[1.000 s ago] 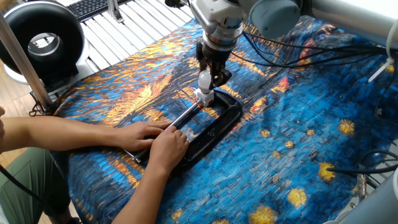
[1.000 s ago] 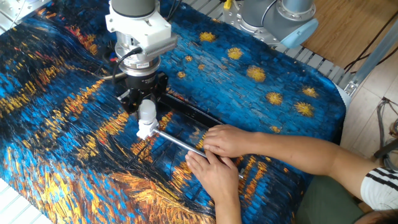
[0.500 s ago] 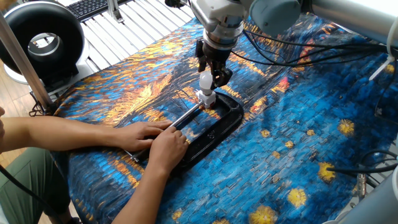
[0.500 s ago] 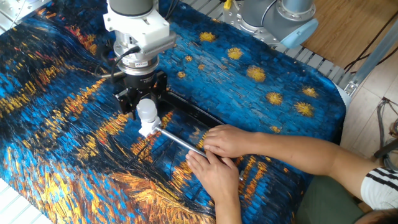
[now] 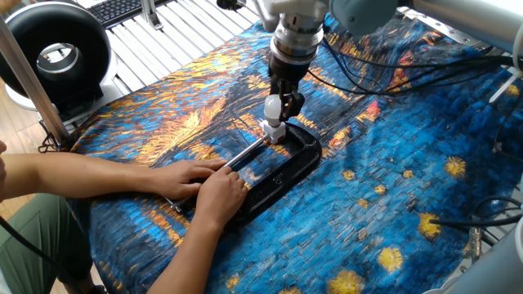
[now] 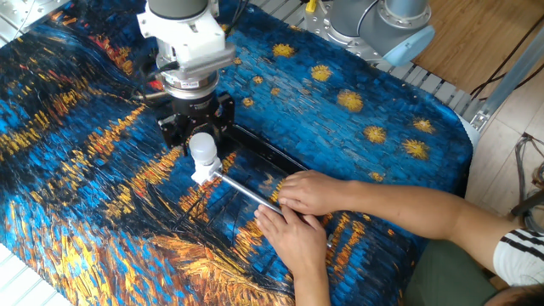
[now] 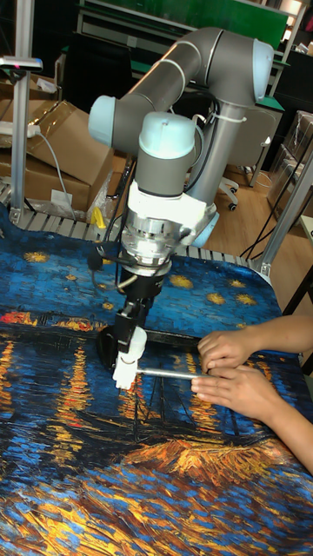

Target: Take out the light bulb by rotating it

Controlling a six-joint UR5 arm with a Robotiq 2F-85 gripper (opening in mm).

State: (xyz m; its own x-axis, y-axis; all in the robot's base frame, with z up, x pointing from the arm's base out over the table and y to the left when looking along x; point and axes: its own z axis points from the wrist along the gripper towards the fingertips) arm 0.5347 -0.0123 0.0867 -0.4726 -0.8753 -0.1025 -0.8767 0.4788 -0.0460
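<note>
Since a second ago the robot's wrist has turned about its vertical axis and risen a little, while the person's hands have kept their place. The black two-finger gripper (image 6: 201, 140) hangs straight down over the small white frosted light bulb (image 6: 202, 148), its fingers fairly wide apart at the globe. The bulb stands upright, long axis vertical and in line with the gripper's own axis, so the hand is directly above it and any turn of the wrist turns the bulb about its neck. Its neck goes down into the short white socket (image 6: 202, 172), which sits at the end of the silver steel screw rod (image 6: 246, 193) of the large black C-clamp (image 5: 286, 167), lying flat on the blue and orange painted cloth (image 6: 357, 127). Whether the threads are free of the socket yet is hard to judge, as the neck appears to meet the socket rim in all three views.

Count: one bulb, one socket, one clamp, one gripper, and two bare human hands (image 6: 308, 194) pressing the rod and clamp down, well to the side of the gripper.
</note>
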